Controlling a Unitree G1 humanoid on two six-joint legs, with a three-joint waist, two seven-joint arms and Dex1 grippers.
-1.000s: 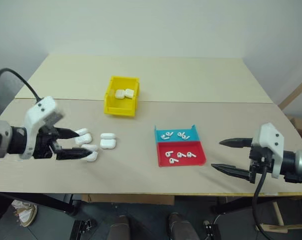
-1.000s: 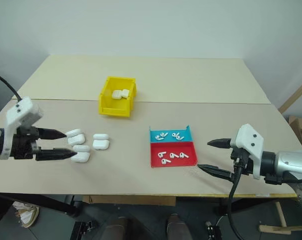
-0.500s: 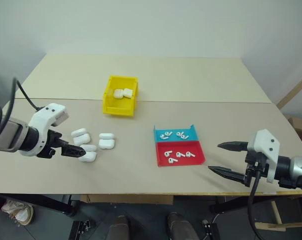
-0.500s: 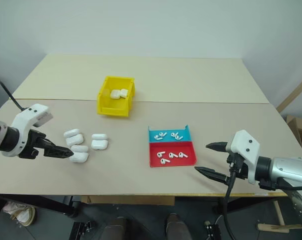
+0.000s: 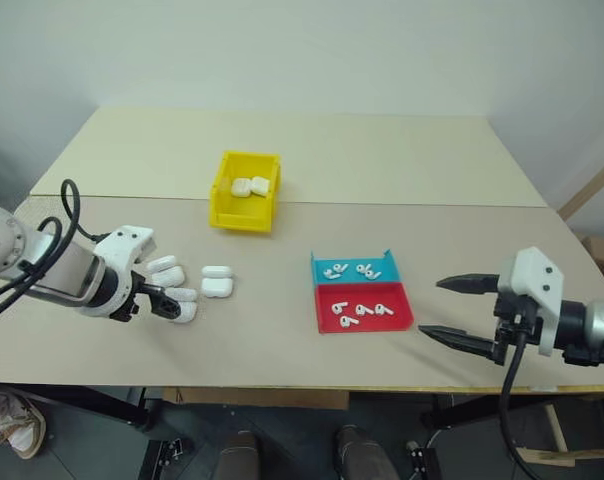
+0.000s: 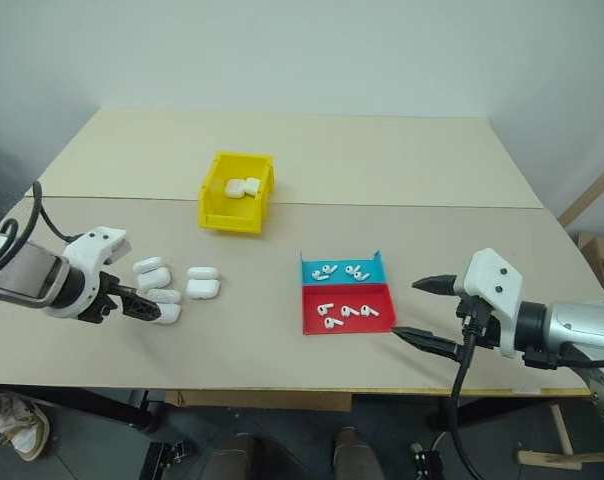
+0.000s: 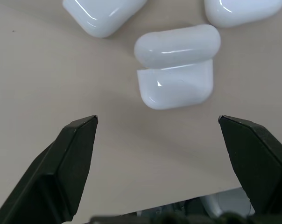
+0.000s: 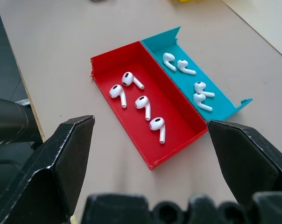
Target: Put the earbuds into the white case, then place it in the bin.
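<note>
Yellow plastic is the landmark: the bin (image 5: 244,191) sits on the pale wooden surface (image 5: 382,150), and two white cases (image 5: 249,186) already lie inside it. Nearer the robot than the bin and a little to its left lies a loose cluster of more cases on the bare surface, and the left hand (image 5: 165,302) is down at the near-left edge of that cluster, black fingers spread wide and gripping nothing. In the left wrist view the white case (image 7: 175,66) lies flat between and just beyond the two fingertips (image 7: 78,140), its lid seam showing, with neither finger touching it; parts of two neighbouring cases (image 7: 102,15) sit just past it. One case lies a touch closer to the bin's near side than the rest. Nearer than the bin and off to its right sit two shallow trays pressed together, the blue tray (image 5: 354,269) on the bin's side and the red tray (image 5: 362,307) on the robot's side. The earbuds (image 8: 136,93) lie scattered in both trays, four in the red and four in the blue as the right wrist view shows them. Further right of the trays, well away from the bin, the right hand (image 5: 452,312) hangs above the surface's near edge, fingers fully apart, empty, pointing toward the trays.
</note>
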